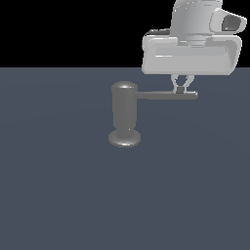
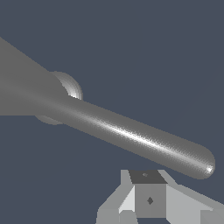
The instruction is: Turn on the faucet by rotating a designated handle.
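At the faucet's [image 1: 125,115] three o'clock, the claw [image 1: 180,88] is hovering nearly closed against the handle [image 1: 168,95], gripping nothing, and risking sliding off its rounded tip.

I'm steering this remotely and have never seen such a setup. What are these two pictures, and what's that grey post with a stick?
Both are simulator renders. The exterior view looks at the scene from the side: the pale block is the robot arm's end, with its small claw right at the handle, a thin rod jutting from the faucet, which stands on a dark floor. The wrist view looks from the arm itself down onto that rod. The claw is not actually gripping it.
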You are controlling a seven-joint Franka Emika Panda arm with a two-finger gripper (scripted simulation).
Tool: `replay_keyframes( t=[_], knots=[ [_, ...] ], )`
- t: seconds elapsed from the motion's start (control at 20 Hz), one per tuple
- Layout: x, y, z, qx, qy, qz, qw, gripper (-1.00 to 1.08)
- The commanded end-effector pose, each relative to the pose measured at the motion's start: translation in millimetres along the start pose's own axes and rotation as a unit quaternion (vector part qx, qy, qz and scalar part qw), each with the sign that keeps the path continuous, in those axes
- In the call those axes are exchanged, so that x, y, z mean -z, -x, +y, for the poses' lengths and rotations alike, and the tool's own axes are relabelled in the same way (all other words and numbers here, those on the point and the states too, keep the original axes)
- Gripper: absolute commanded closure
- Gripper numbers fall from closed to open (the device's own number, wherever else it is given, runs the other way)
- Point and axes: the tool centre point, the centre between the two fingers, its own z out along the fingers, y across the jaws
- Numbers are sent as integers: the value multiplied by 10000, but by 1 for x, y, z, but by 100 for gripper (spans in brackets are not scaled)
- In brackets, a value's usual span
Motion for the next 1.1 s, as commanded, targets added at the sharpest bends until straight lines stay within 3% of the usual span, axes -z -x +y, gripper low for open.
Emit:
replay_keyframes(
  t=[0.0,0.7,0.75,0.8,1.05],
  knots=[
    [-11,-3,10,-37,1,-104,9999,108],
    [-18,-40,45,-80,1,-169,9998,108],
    [-18,-40,45,-80,1,-169,9998,108],
    [-1,-47,18,125,-21,-3,9999,108],
    [-3,-62,18,106,-19,-19,9999,108]
  ],
)
